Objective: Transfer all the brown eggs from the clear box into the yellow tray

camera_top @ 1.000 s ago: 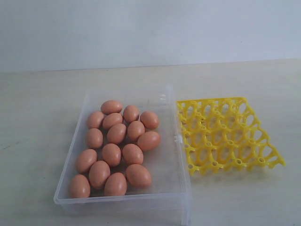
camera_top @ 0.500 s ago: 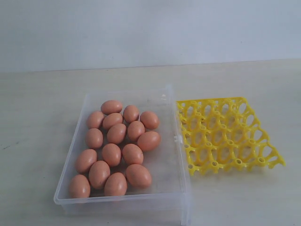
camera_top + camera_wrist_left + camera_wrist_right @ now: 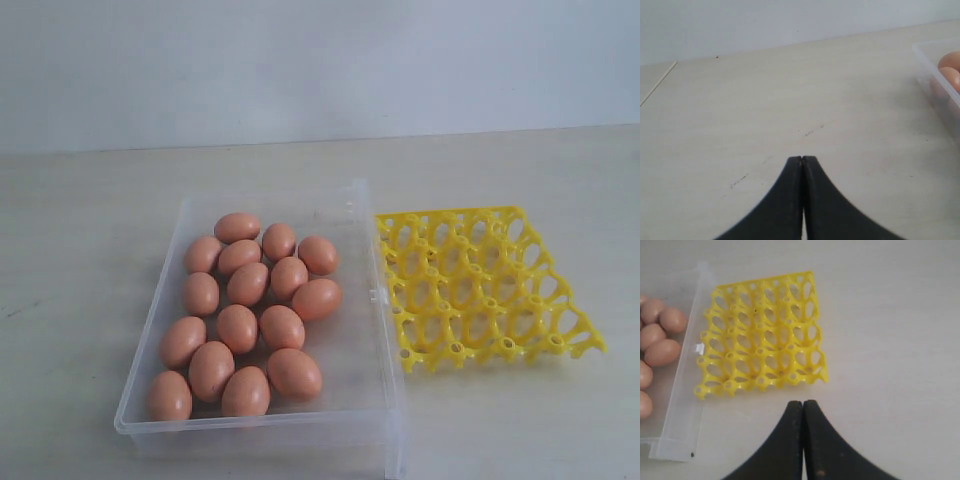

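Sixteen brown eggs (image 3: 248,284) sit bunched in the clear box (image 3: 376,290) on the table (image 3: 90,220) — all toward its left half. You'll see the yellow tray (image 3: 450,214) just beside the box's right wall, its cups unfilled. Your left fingers (image 3: 790,200) are pressed together with nothing between them, over bare table near the box. Your right fingers (image 3: 790,440) — likewise closed, empty — hang over the table near the tray's edge.

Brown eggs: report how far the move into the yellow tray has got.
Done: nothing; the yellow tray holds no egg. In hand: nothing; the left gripper and right gripper are shut and empty. Remaining: every one of the brown eggs, all lying in the clear box.
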Controlling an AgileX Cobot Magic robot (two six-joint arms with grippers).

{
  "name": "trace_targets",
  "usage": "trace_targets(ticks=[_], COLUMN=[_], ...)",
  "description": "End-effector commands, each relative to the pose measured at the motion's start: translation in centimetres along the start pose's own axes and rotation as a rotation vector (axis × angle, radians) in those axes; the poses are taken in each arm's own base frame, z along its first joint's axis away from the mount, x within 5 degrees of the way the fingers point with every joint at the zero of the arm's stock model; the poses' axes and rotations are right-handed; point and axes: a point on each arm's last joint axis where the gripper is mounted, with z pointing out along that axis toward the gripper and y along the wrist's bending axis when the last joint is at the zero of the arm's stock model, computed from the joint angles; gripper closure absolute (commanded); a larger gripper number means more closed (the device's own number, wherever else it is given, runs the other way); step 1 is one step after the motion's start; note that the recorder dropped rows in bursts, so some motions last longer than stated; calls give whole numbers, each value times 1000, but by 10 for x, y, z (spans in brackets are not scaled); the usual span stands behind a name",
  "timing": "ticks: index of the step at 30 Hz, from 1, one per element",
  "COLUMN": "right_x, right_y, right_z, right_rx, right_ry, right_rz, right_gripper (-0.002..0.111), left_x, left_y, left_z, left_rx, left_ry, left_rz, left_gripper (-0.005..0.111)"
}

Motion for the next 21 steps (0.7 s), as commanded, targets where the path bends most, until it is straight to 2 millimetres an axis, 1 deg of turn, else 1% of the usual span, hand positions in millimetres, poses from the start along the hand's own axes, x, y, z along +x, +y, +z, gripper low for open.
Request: trace_targets(ticks=[1,2,3,4,5,6,7,8,9,10,12,13,15,16,17,18,21], right_x=[-15,-20,-23,-27,-29,-32,-32,-33,-34,-35,-37,-38,-38,-38,-38,-37,-39], right_y=[-1,0,1,3,4,7,7,6,6,7,10,14,17,18,20,23,29], right_z=[20,29,34,43,47,57,64,70,78,81,95,100,106,109,112,113,115], right_rx=[20,12,3,-21,-36,-65,-71,-69,-70,-82,-137,-189,-228,-248,-266,-276,-279], right_ry=[122,188,217,271,284,311,339,356,373,378,394,393,400,411,421,424,376], right_rz=[-22,-38,-38,-32,-27,-27,-22,-21,-25,-22,-37,-62,-89,-77,-72,-102,-181], right_gripper=[108,106,103,96,92,82,74,69,68,69,78,79,76,72,65,63,62], left_x=[-2,-2,-2,-2,-2,-2,-2,-2,-2,-2,-2,-2,-2,-2,-2,-2,-2], left_y=[0,0,0,0,0,0,0,0,0,0,0,0,0,0,0,0,0], left_z=[-1,-1,-1,-1,-1,-1,-1,-1,-1,-1,-1,-1,-1,-1,-1,-1,-1], left_rx=[-3,-3,-3,-3,-3,-3,-3,-3,-3,-3,-3,-3,-3,-3,-3,-3,-3], left_ry=[-15,-15,-15,-15,-15,-15,-15,-15,-15,-15,-15,-15,-15,-15,-15,-15,-15], left_rz=[-7,-7,-7,-7,-7,-7,-7,-7,-7,-7,-7,-7,-7,-7,-7,-7,-7], left_gripper=[107,107,107,107,107,107,107,107,107,107,107,107,107,107,107,107,107])
